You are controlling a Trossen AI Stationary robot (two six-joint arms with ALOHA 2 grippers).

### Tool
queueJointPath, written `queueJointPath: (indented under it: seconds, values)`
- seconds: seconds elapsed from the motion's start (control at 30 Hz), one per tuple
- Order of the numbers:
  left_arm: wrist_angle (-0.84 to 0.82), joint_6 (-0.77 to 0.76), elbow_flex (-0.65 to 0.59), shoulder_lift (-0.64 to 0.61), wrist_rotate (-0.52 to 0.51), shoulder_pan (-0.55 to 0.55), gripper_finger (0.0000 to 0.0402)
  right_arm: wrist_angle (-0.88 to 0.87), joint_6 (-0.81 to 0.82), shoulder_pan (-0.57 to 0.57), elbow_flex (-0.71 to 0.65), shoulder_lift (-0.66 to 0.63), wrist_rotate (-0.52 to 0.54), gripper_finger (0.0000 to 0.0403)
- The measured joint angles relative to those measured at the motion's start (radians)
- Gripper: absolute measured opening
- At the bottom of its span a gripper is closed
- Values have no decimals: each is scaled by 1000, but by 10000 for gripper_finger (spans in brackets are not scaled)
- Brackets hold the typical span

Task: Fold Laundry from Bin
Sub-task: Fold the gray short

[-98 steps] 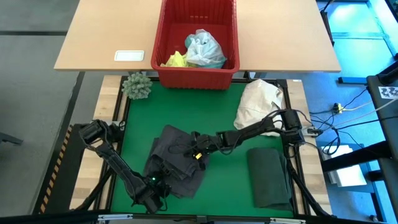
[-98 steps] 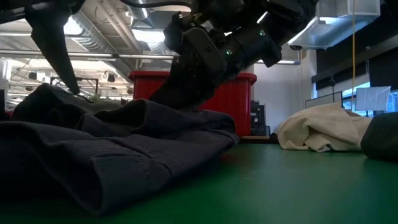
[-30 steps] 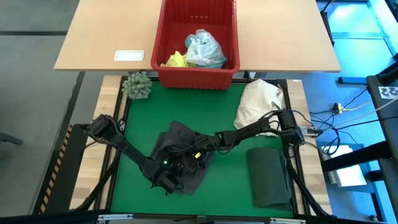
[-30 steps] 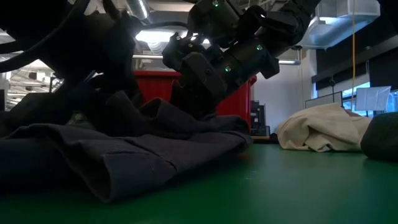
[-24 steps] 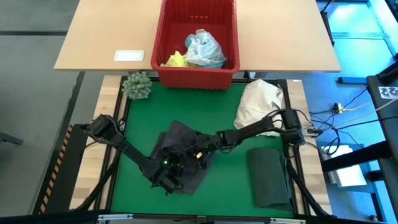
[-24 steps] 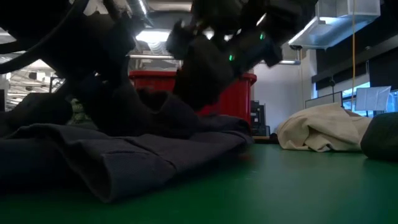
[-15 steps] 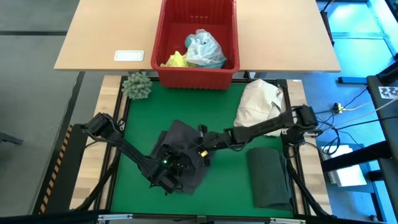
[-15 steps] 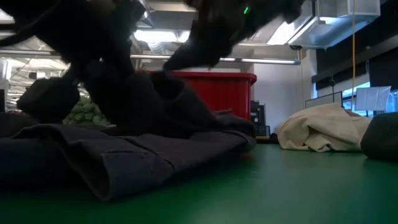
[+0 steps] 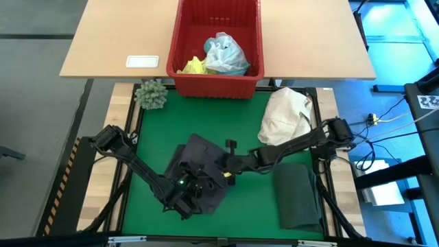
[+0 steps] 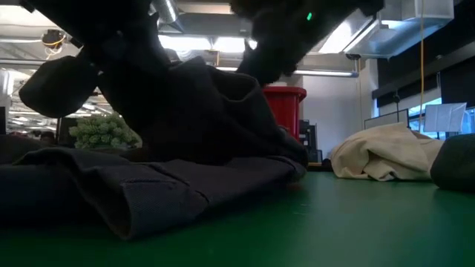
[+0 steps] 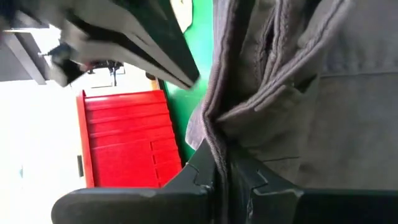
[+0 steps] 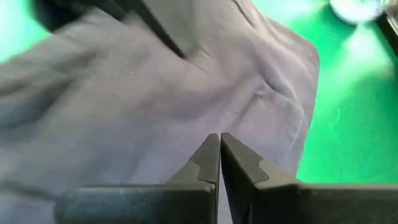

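Starting at your left, the small green spiky ball [image 9: 151, 95] sits at the far left corner of the green worktop [image 9: 250, 130]. Your left pincer [image 9: 194, 193] is holding up the near part of the grey garment [image 9: 199, 175], and the left wrist view shows its fingers [image 11: 202, 168] pressed together with a fold of that cloth pinched between them. The grey garment lies crumpled on the mat, left of centre. Behind it, on the tan table, the red bin [image 9: 217, 48] holds the light turquoise-blue piece [image 9: 225, 55] and the bright yellow piece [image 9: 193, 66]. Your right pincer [image 9: 228, 167] reaches in over the garment's right edge; its fingers [image 12: 208, 158] are drawn tight together against the grey cloth, and you can see no fabric caught at the tips. Further right, the cream-white bundle [image 9: 286, 113] rests by the far right corner, and the dark green-black garment [image 9: 297, 194] lies folded at the near right.
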Motion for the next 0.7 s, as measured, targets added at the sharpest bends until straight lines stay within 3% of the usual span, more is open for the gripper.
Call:
queueJointPath:
  seconds: [0.17,0.3,0.7]
  values:
    - [2,-47,0,0,-2,6,11,100,9,-39,0,89,-126,17]
    - [5,-53,0,0,29,27,56,181,-14,-49,-1,127,-207,17]
    - [11,-53,-1,-2,306,121,175,256,-19,-48,-2,127,-299,17]
